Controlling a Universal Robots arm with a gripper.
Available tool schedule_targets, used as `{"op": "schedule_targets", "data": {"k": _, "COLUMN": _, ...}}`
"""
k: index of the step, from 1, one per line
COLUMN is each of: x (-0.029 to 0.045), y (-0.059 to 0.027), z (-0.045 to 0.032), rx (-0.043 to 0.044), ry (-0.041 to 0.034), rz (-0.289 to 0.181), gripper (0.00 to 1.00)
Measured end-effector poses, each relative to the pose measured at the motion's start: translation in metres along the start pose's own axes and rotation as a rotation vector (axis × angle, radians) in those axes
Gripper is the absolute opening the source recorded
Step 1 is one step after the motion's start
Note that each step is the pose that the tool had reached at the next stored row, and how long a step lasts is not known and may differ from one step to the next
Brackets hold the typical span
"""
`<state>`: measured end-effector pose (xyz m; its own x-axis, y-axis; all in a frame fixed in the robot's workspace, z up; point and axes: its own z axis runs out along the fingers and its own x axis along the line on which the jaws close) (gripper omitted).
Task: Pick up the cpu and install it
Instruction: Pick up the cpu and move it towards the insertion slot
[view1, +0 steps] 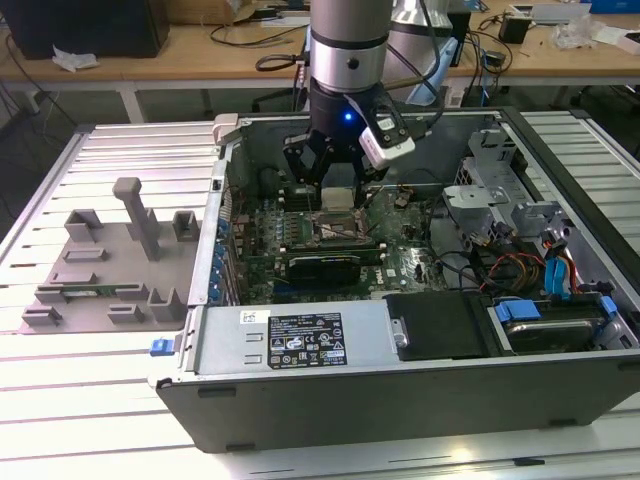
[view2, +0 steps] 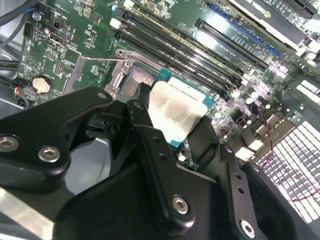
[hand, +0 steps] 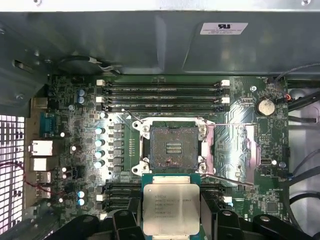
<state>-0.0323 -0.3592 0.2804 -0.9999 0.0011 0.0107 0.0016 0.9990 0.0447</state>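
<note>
End effector (view1: 338, 188) hangs inside an open computer case (view1: 300, 345), its black fingers (view2: 142, 125) closed to about the chip's width on two opposite edges of the cpu (hand: 171, 207). The cpu sits flat between the fingertips, silvery plate facing up, clear of the board below.

From the exterior view's left to its right: a grey moulded fixture (view1: 110, 255) lies on the slatted desk (view1: 80, 420), well apart from the end effector and outside the case. Next comes the case wall, then the green motherboard (hand: 75, 100) directly beneath the end effector. The black-framed socket (hand: 174, 147) lies open just below and close to the held cpu, and its metal load plate (hand: 232, 150) is swung aside. Rows of memory slots (hand: 162, 92) run along the far side of the socket from the end effector. Further to the exterior view's right stands a metal drive cage (view1: 490, 180) with loose cables, apart from the end effector.

Judged from this, the step in hand is bringing the cpu to the socket. Doing it well likely means keeping the chip level, squaring its edges to the socket frame, and descending straight without sliding, since the socket's contacts look delicate. Whether the cpu is squarely over the socket cannot be told.
</note>
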Motion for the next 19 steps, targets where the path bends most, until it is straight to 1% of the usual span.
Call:
{"op": "schedule_targets", "data": {"k": 3, "x": -0.0001, "y": 0.0037, "z": 0.0035, "rx": 0.0000, "ry": -0.0011, "rz": 0.000, "gripper": 0.55}}
{"op": "schedule_targets", "data": {"k": 4, "x": -0.0001, "y": 0.0055, "z": 0.0045, "rx": 0.0000, "ry": -0.0012, "rz": 0.000, "gripper": 0.55}}
{"op": "schedule_targets", "data": {"k": 5, "x": -0.0001, "y": 0.0093, "z": 0.0066, "rx": 0.0000, "ry": -0.0011, "rz": 0.000, "gripper": 0.55}}
{"op": "schedule_targets", "data": {"k": 7, "x": -0.0001, "y": 0.0129, "z": 0.0088, "rx": 0.0002, "ry": -0.0012, "rz": 0.000, "gripper": 0.55}}
{"op": "schedule_targets", "data": {"k": 9, "x": 0.0000, "y": 0.0201, "z": 0.0139, "rx": 0.0001, "ry": -0.0021, "rz": -0.001, "gripper": 0.55}}
{"op": "schedule_targets", "data": {"k": 10, "x": 0.0001, "y": 0.0222, "z": 0.0169, "rx": 0.0000, "ry": -0.0039, "rz": -0.003, "gripper": 0.55}}
{"op": "schedule_targets", "data": {"k": 12, "x": 0.0003, "y": 0.0241, "z": 0.0214, "rx": 0.0005, "ry": -0.0088, "rz": -0.011, "gripper": 0.55}}
{"op": "schedule_targets", "data": {"k": 15, "x": 0.0008, "y": 0.0244, "z": 0.0254, "rx": 0.0033, "ry": -0.0173, "rz": -0.016, "gripper": 0.55}}
{"op": "schedule_targets", "data": {"k": 16, "x": 0.0008, "y": 0.0243, "z": 0.0258, "rx": 0.0052, "ry": -0.0171, "rz": -0.016, "gripper": 0.55}}
{"op": "schedule_targets", "data": {"k": 19, "x": 0.0008, "y": 0.0243, "z": 0.0261, "rx": 0.0057, "ry": -0.0173, "rz": -0.016, "gripper": 0.55}}
